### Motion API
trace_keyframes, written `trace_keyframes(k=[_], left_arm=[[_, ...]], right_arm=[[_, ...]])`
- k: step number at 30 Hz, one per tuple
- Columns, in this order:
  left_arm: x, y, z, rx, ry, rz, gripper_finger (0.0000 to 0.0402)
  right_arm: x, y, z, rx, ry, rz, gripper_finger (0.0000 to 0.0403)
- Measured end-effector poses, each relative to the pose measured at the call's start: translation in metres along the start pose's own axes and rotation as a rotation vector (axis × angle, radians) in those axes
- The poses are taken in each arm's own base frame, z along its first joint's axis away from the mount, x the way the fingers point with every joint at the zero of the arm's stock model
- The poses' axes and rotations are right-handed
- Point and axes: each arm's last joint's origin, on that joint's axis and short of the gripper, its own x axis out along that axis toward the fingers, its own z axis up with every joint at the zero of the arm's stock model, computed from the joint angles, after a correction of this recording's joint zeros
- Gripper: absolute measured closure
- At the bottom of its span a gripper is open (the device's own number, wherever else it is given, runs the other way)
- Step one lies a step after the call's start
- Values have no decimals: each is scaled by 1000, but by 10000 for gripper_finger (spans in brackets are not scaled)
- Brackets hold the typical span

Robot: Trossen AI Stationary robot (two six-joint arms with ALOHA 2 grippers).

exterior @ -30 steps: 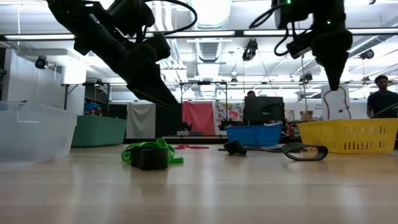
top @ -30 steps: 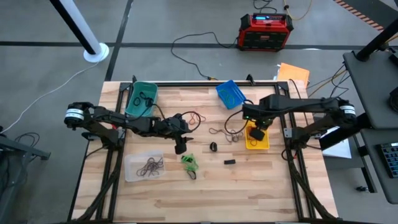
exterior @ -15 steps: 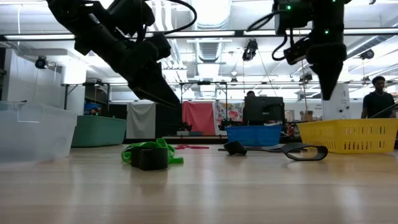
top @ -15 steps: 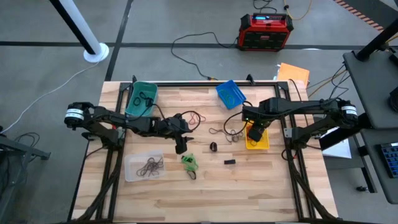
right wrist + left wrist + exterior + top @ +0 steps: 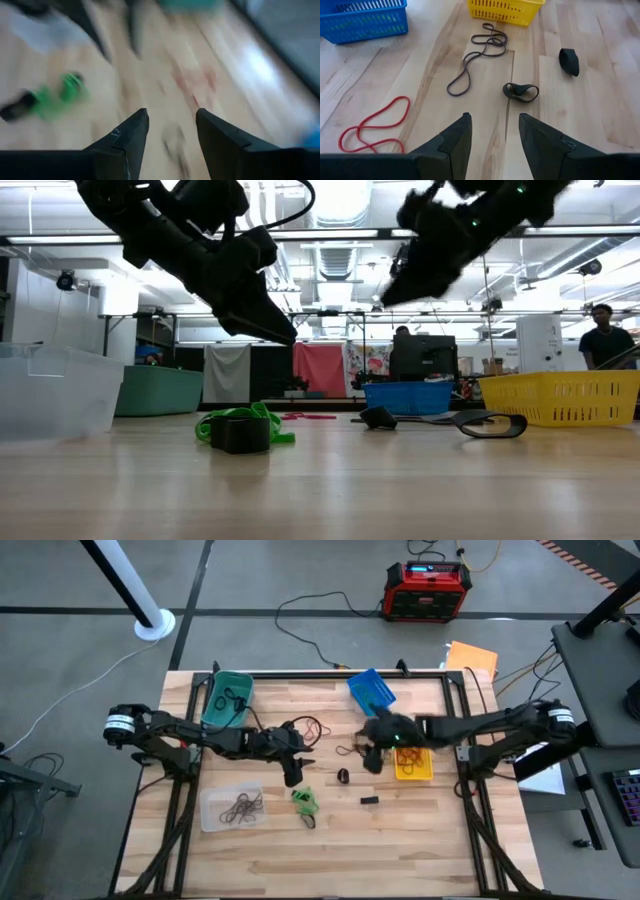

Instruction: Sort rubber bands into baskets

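Four baskets stand on the wooden table: teal [image 5: 228, 697], blue [image 5: 371, 690], yellow [image 5: 413, 764] and clear [image 5: 232, 807]. Loose rubber bands lie flat between them: a red one [image 5: 372, 125], a long brown one [image 5: 477, 57], a black one [image 5: 521, 91] and a green bunch [image 5: 305, 802]. My left gripper [image 5: 494, 132] hangs open above the table middle, slanting down, with the black band ahead of it. My right gripper [image 5: 170, 131] is open and holds nothing; it hangs blurred left of the yellow basket, over the brown band [image 5: 352, 752].
A small black block [image 5: 369, 800] lies near the table middle, past the black band. The clear basket holds dark bands, the teal one a black band. A person [image 5: 603, 340] stands far behind the table.
My right gripper has swung from above the yellow basket toward the table's left, out over the brown band. It has tipped from pointing straight down to slanting. My left arm has kept still, and no band has moved.
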Motion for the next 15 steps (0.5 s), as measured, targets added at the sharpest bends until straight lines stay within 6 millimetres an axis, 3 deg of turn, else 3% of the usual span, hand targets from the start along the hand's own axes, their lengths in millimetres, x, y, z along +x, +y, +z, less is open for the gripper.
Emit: trace_keyframes(k=[5, 9, 15], left_arm=[[0, 0, 0, -3, -1, 0, 254], [0, -1, 1, -3, -9, -6, 254], [-2, -8, 14, -5, -140, -91, 254]], right_arm=[[9, 18, -20, -183, -332, 54, 253], [5, 18, -31, -163, -366, 47, 262], [-1, 16, -30, -146, -379, 45, 270]])
